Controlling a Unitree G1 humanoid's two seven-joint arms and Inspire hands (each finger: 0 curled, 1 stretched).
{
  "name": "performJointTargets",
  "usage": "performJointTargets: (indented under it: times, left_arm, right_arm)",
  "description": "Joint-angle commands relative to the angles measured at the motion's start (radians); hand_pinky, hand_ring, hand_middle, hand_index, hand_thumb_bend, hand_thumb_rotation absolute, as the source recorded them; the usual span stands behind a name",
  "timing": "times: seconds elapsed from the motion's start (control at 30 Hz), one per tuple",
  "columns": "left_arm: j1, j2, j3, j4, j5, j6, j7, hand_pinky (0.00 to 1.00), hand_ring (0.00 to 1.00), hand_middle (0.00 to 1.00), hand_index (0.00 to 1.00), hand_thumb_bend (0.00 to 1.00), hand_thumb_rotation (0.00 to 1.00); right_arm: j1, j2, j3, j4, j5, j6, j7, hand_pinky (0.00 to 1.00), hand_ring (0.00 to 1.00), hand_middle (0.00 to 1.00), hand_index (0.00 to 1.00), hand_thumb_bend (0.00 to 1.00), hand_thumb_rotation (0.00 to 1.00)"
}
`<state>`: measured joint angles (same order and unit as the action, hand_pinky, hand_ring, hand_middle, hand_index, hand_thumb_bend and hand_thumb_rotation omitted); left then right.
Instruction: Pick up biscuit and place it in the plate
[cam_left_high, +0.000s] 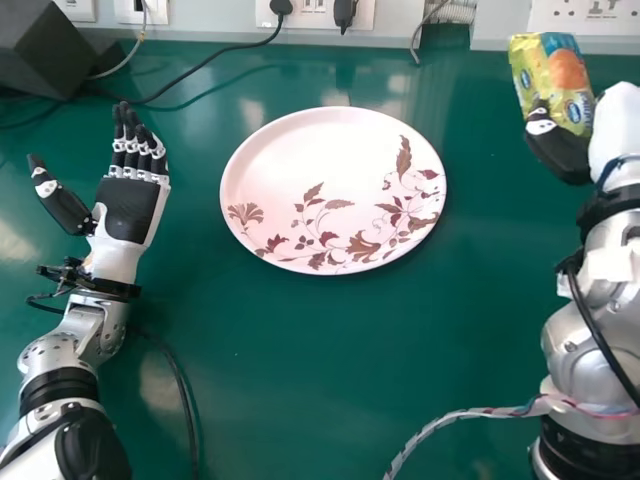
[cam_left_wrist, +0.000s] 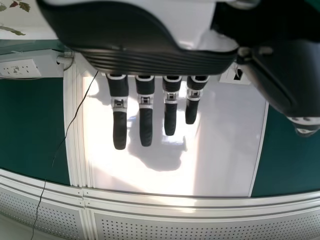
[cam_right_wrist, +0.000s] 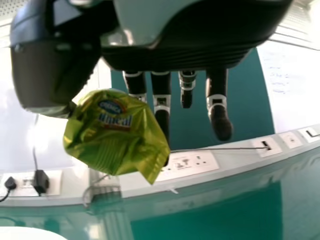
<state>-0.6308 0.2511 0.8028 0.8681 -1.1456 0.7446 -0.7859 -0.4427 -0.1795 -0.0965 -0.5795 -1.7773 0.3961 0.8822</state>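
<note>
Well — biscuit packet (cam_left_high: 548, 78) pinched in right hand (cam_left_high: 562, 153) — against thumb.

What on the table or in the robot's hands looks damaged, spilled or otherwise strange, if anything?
Nothing clearly stands out. The biscuit packet in the right hand is creased, with a corner of wrapper sticking out, but shows no visible tear. The plate lies flat, without visible cracks.

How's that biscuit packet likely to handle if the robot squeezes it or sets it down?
The packet looks like thin, crinkled wrapper, so it would probably crumple and might slide a little under the right hand. Biscuits inside could well crack under a hard pinch. Its creased, uneven sides suggest it's unlikely to roll on the plate.
</note>
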Motion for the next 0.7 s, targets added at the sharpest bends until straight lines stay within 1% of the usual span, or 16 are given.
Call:
performJointTargets:
  times: [0.0,0.2,0.3,0.37,0.67]
  left_arm:
    - [0.031,-0.009,-0.004,0.039,0.022,-0.012,-0.009,0.66,0.76,0.84,0.92,0.95,0.52]
    - [0.031,-0.01,-0.004,0.035,0.031,-0.021,-0.029,0.71,0.77,0.83,0.93,0.93,0.5]
    - [0.028,-0.002,-0.003,0.048,0.039,-0.018,-0.045,0.71,0.77,0.83,0.93,0.93,0.5]
    - [0.026,0.002,0.0,0.059,0.042,-0.02,-0.047,0.72,0.77,0.84,0.93,0.93,0.5]
    - [0.014,0.012,0.002,0.091,0.052,-0.03,-0.055,0.74,0.75,0.85,0.94,0.94,0.47]
  right_arm:
    - [-0.018,0.013,0.009,-0.023,0.013,-0.004,-0.029,0.14,0.27,0.47,0.42,0.52,0.0]
    - [-0.029,0.029,0.032,-0.016,0.013,-0.006,-0.039,0.15,0.28,0.47,0.43,0.52,0.0]
    - [-0.035,0.041,0.047,-0.013,0.002,-0.005,-0.041,0.15,0.27,0.47,0.42,0.52,0.0]
    - [-0.037,0.047,0.055,-0.011,0.002,-0.005,-0.048,0.15,0.27,0.47,0.42,0.52,0.0]
    - [-0.028,0.05,0.072,-0.003,0.056,-0.01,-0.14,0.15,0.28,0.47,0.43,0.53,0.0]
